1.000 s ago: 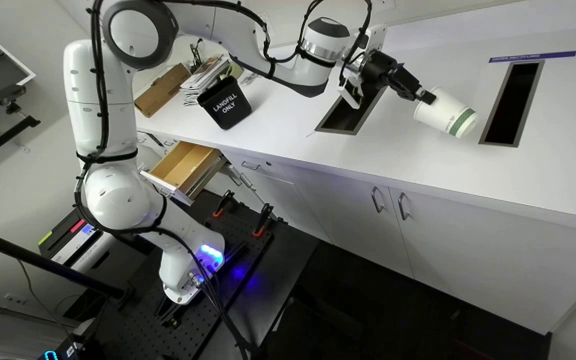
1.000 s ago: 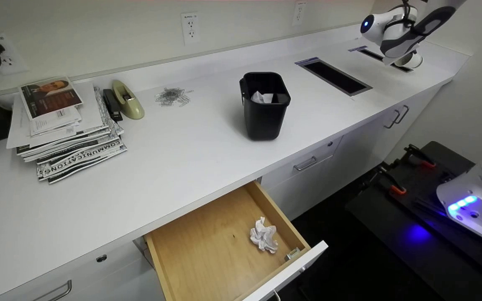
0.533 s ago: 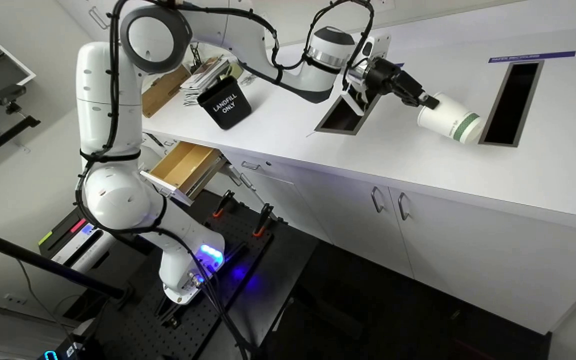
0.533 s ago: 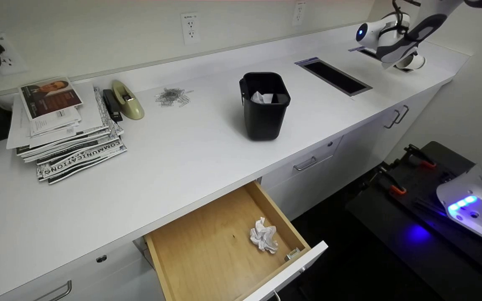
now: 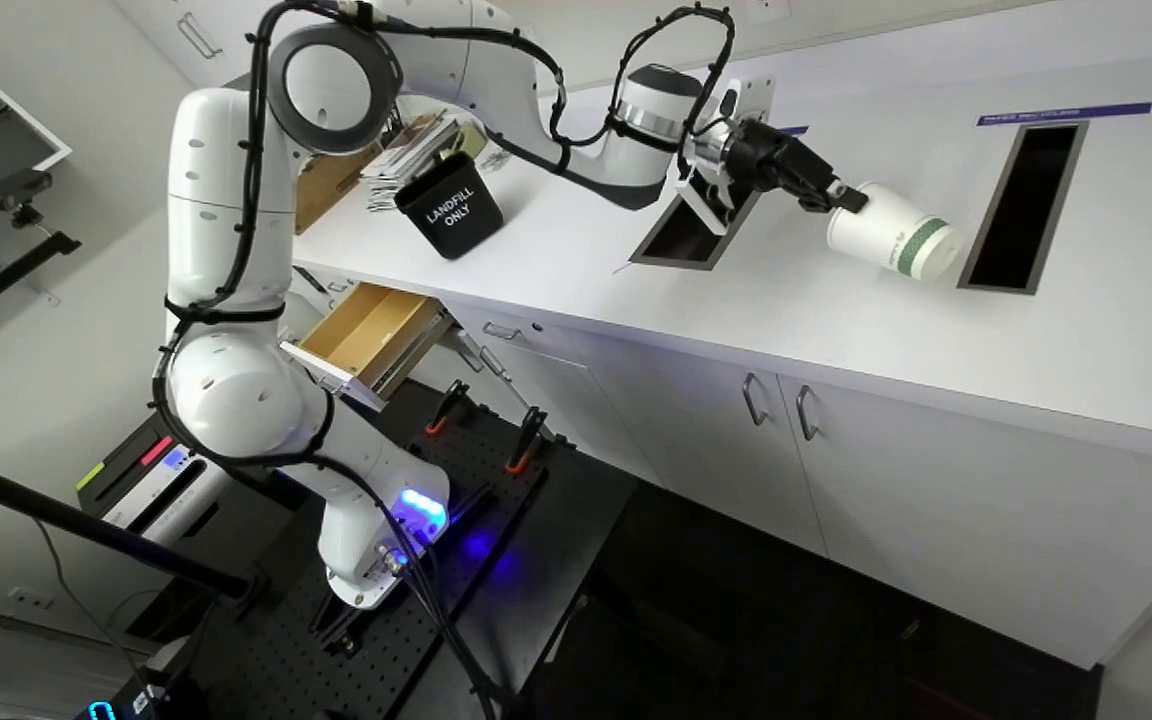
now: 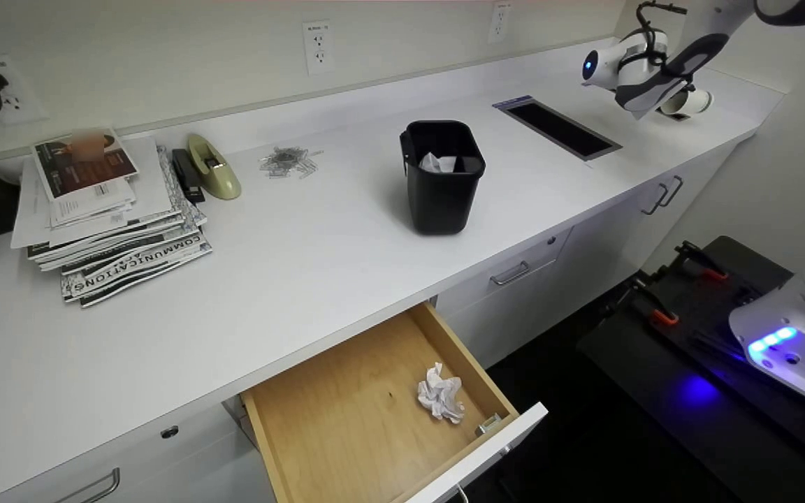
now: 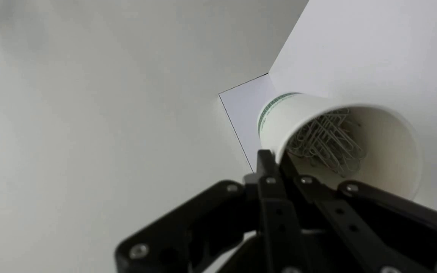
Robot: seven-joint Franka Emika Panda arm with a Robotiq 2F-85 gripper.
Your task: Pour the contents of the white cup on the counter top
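Observation:
The white cup has a green band near its base. It is tilted in the air above the counter top, its mouth toward the gripper and its base away, close to the far cut-out. My gripper is shut on the cup's rim, one finger inside and one outside, as the wrist view shows. The contents, loose grey paper clips, lie inside the cup. The cup also shows at the back right in an exterior view, where the arm hides the fingers.
Two dark cut-outs open in the counter. A black bin, a heap of paper clips, a tape dispenser and stacked magazines stand on it. A drawer with crumpled paper is open.
The elbow and forearm have swung, and the wrist has shifted left in an exterior view. The cup has moved a little and now tilts slightly more. It stays gripped.

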